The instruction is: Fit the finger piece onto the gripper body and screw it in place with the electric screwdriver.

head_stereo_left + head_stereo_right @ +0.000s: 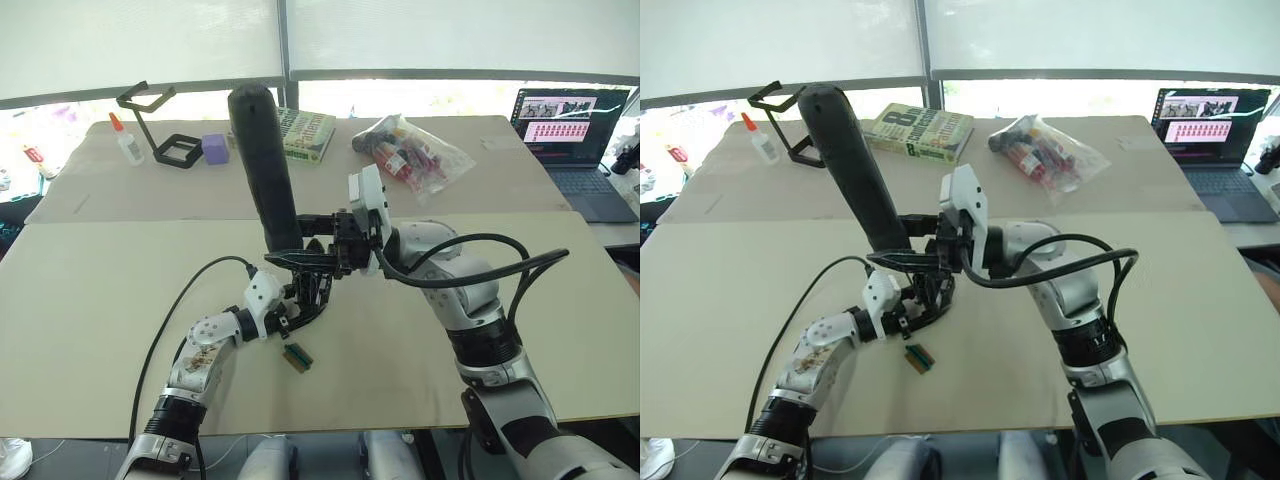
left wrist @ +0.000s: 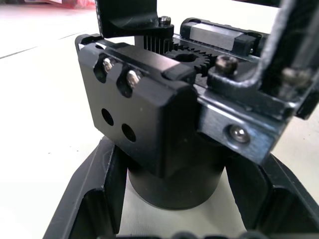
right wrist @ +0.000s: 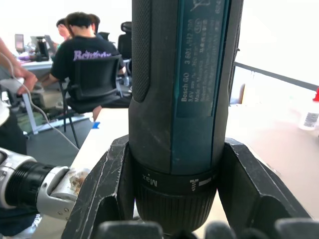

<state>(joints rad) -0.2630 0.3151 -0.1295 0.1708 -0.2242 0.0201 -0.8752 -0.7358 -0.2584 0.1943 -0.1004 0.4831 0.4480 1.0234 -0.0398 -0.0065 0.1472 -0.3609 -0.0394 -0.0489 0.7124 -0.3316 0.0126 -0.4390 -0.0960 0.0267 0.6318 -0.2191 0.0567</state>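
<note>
"Bosch GO" and "Max" on gripped electric screwdriver point(image 3: 179, 99)

- The right arm point(image 1: 470, 300) is showing glossy silver-white shells with black ringed joints.
- A thick black cable point(image 1: 480, 262) is looping along that arm.
- The left arm point(image 1: 205, 350) is wearing silver segments and a speckled, scuffed joint cover.
- A thin black cable point(image 1: 175, 310) is arcing beside it.
- Each end effector point(image 1: 318, 262) is carrying two black fingers on a black gripper body.
</note>
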